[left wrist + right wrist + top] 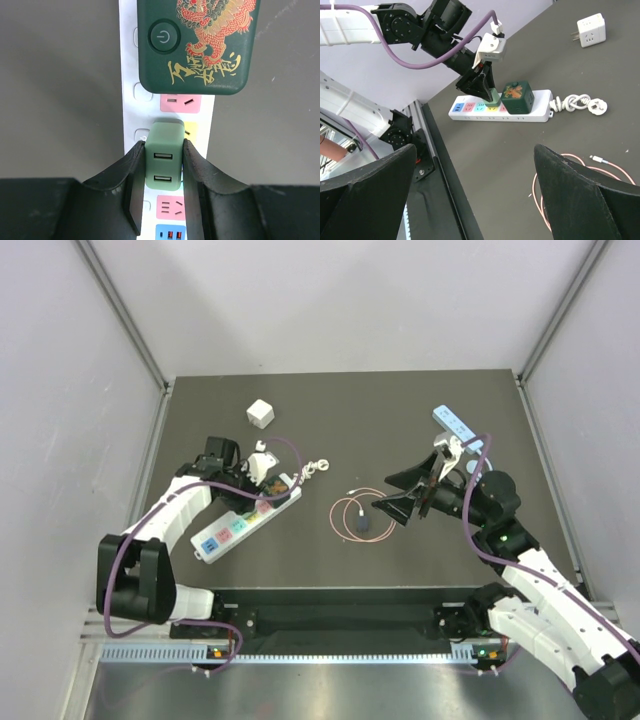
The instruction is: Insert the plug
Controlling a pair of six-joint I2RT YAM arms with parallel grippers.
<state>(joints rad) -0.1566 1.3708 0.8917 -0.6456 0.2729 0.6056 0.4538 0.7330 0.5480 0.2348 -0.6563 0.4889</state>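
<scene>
A pale green plug with two USB ports stands on the yellow socket of the white power strip, and my left gripper is shut on its two sides. Right behind it on the strip sits a dark green adapter with a gold and red dragon. In the top view the left gripper hangs over the strip at the left of the mat. The right wrist view shows the plug under the left arm's fingers. My right gripper is open with nothing in it, well to the right.
A white cube adapter lies at the back left. The strip's knotted cord and plug trail to its right. A pink cable coil with a dark object lies mid-mat. A small blue-and-white strip is at the back right.
</scene>
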